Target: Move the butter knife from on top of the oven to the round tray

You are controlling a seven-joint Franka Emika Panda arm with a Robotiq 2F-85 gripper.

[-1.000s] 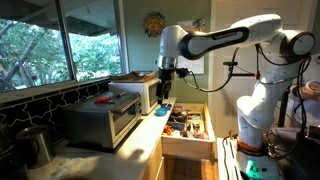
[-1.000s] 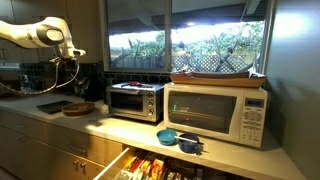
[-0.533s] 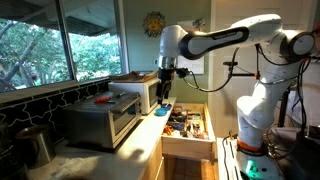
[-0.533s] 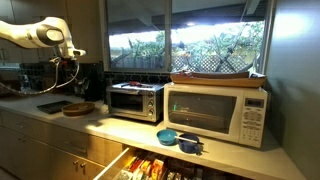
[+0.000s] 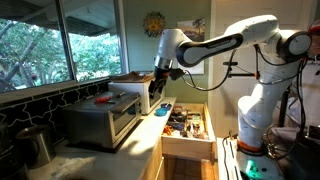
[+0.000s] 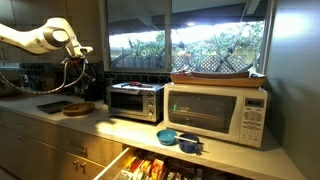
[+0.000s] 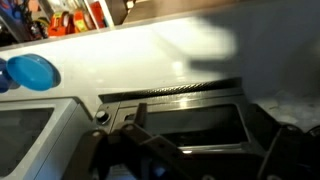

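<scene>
During the last second your gripper [image 5: 156, 90] has shifted a little toward the oven [image 5: 100, 122]. In an exterior view it hung straight down before, and now it is tilted and leans to the oven's side. The butter knife [image 5: 103, 98] has not moved. Its red handle lies on top of the oven, well apart from the gripper. In the wrist view the jaws stand wide apart with nothing between them, so the hand is released and carries nothing. The round tray [image 6: 78, 108] waits on the counter [image 6: 100, 127] beside the oven, and no knife is on it. I judge this to be only the start of the approach. You will need to come over the oven's top and lower onto the knife with care, because it is thin and lies flat on the metal.
</scene>
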